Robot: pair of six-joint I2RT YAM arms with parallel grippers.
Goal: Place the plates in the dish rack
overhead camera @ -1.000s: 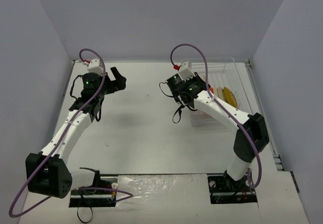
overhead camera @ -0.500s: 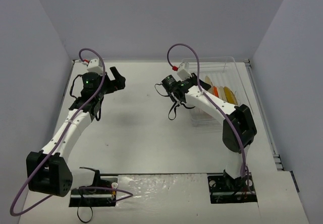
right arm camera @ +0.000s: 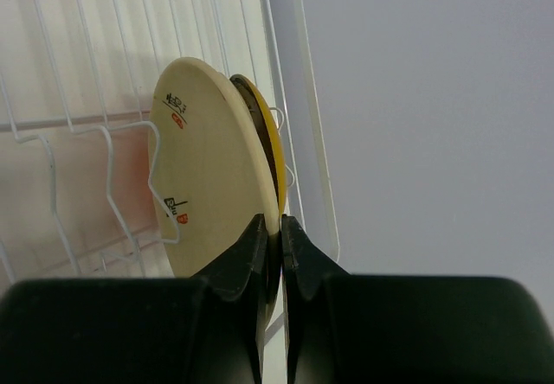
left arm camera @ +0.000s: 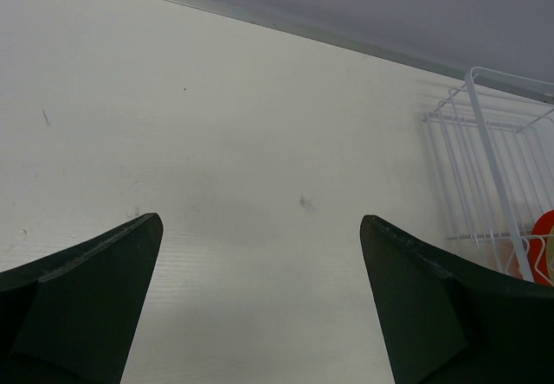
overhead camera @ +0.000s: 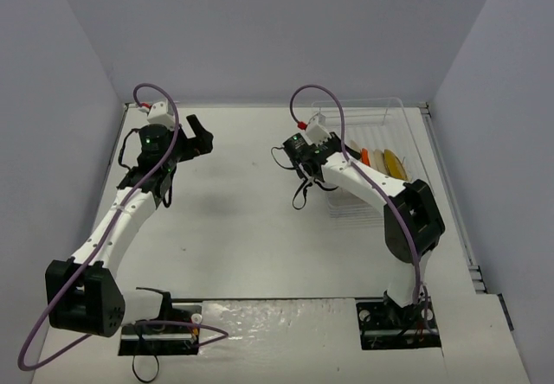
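I have the white surface (overhead camera: 242,220) under both arms, with the dish rack (overhead camera: 374,112) sitting at its far right corner. My left arm (overhead camera: 121,215) reaches up well to the left of the dish rack. My right arm (overhead camera: 372,185) folds back along the rack's near side, its wrist at the rack's left edge.

Inside the dish rack, plates stand on edge in the wire slots. The cream plate (right arm camera: 208,168) is upright there, and a dark plate (right arm camera: 270,146) with a yellow rim is pressed close behind it. An orange plate (overhead camera: 365,156) stands in the rack just beside the cream one.

The right jaws are drawn narrow, pinching the cream plate's lower rim between them at the rack's edge. The left jaws are spread wide with nothing between them, above bare surface to the left of the dish rack.
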